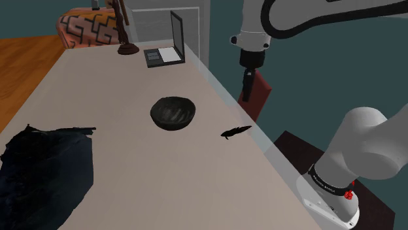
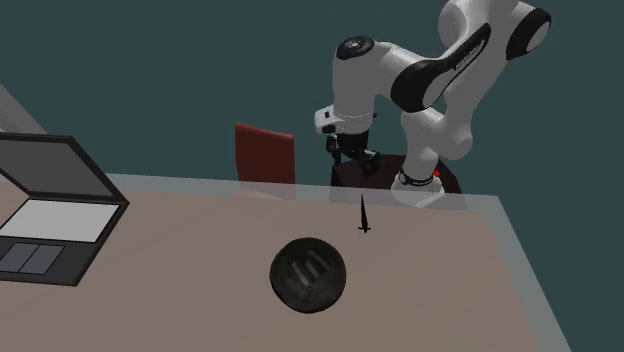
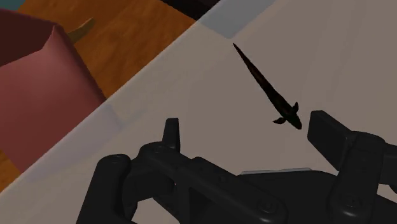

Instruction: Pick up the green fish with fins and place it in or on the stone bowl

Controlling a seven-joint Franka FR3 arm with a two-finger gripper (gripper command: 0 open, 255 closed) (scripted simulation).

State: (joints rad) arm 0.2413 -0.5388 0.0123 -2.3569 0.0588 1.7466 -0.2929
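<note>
The fish [image 1: 235,131] is a thin, nearly black shape with small fins, lying flat on the pale table close to its edge. It also appears as the fish [image 2: 364,215] and the fish [image 3: 267,89]. A dark ribbed bowl [image 1: 173,112] stands upright mid-table, a short way from the fish toward the shoulder view's left; the bowl [image 2: 308,274] holds nothing. My gripper [image 1: 247,82] hangs above the table's edge, clear of the fish. In the wrist view the gripper [image 3: 248,133] is open, its fingers [image 3: 327,130] apart with nothing between them; the fish lies just beyond them.
An open laptop [image 1: 165,52] and a lamp base [image 1: 127,47] sit at the table's far end. A dark cloth [image 1: 42,170] lies at the near left corner. A red chair [image 1: 256,95] stands beside the table edge under the arm.
</note>
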